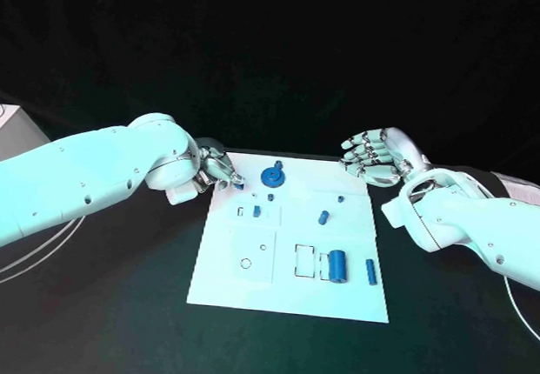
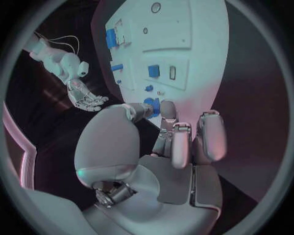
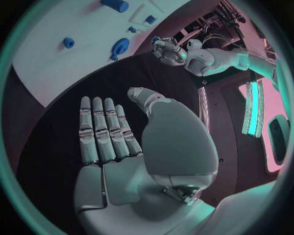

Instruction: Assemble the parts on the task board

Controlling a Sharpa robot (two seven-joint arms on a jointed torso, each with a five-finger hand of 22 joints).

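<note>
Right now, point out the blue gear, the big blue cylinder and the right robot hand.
blue gear (image 1: 273, 176): head view, its round face.
big blue cylinder (image 1: 337, 265): head view, middle of its side.
right robot hand (image 1: 375, 154): head view, its open palm.

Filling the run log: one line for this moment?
left hand: holding a small blue part, at task board far-left corner | right hand: open, off far-right corner | other blue parts: on board

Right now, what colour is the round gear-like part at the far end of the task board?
Blue. The gear-like part stands on the white task board; the head view shows it best.
</note>
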